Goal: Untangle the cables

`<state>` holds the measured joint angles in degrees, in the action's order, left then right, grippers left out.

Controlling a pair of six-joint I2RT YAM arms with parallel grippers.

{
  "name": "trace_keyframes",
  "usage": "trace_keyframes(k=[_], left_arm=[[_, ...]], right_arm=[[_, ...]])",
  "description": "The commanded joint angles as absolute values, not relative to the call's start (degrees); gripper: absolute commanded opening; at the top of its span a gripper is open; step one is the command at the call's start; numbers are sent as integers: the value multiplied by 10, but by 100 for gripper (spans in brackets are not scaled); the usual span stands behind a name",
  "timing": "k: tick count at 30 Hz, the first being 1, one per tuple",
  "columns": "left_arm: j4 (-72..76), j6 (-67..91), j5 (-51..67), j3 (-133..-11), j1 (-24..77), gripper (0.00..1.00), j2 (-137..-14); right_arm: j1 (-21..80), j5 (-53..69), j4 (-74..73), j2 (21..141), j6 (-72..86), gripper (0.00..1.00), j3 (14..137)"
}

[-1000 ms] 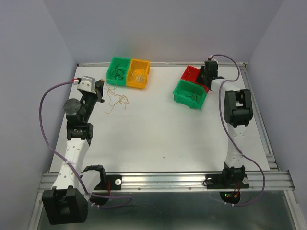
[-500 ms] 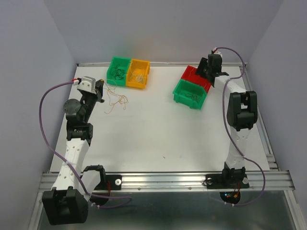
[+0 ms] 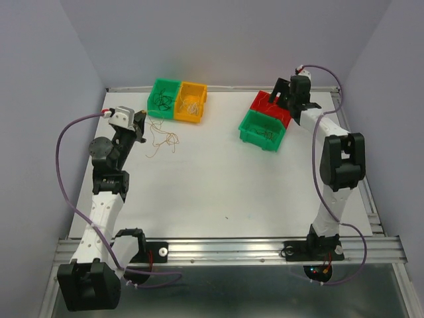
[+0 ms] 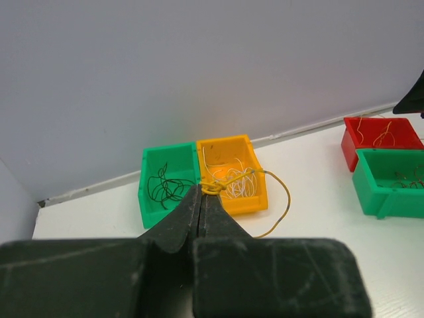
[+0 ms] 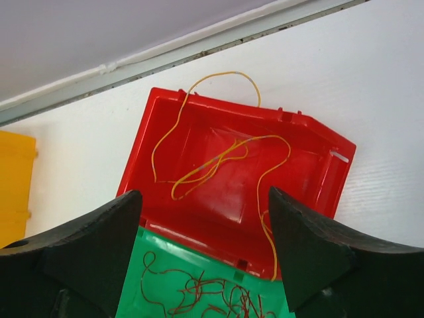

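My left gripper (image 4: pixel 203 193) is shut on a knot of a yellow cable (image 4: pixel 283 196) that loops off to the right; in the top view a tangle of orange-tan cables (image 3: pixel 162 140) hangs from the gripper above the table. My right gripper (image 5: pixel 205 212) is open and empty above the red bin (image 5: pixel 228 192), which holds yellow cables (image 5: pixel 212 162). In the top view the right gripper (image 3: pixel 283 94) hovers over that red bin (image 3: pixel 264 103).
A green bin (image 3: pixel 161 97) with dark cables and a yellow bin (image 3: pixel 191 101) with whitish cables stand at the back left. A green bin (image 3: pixel 262 130) with reddish cables sits in front of the red one. The back wall is close behind the bins.
My right arm has risen over the red bin, its elbow moving right. My left gripper has hardly moved.
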<state>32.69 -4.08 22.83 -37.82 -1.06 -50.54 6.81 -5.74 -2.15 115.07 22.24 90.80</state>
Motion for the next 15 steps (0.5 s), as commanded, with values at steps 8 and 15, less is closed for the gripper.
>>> trace_keyframes(k=[8,15], left_arm=[[351,-74,318,-358,25,0,-500],[338,-83,319,-363,65,0,-516]], right_arm=[[119,-35,68,977,203,84,732],[229,168,125,889,114,84,609]])
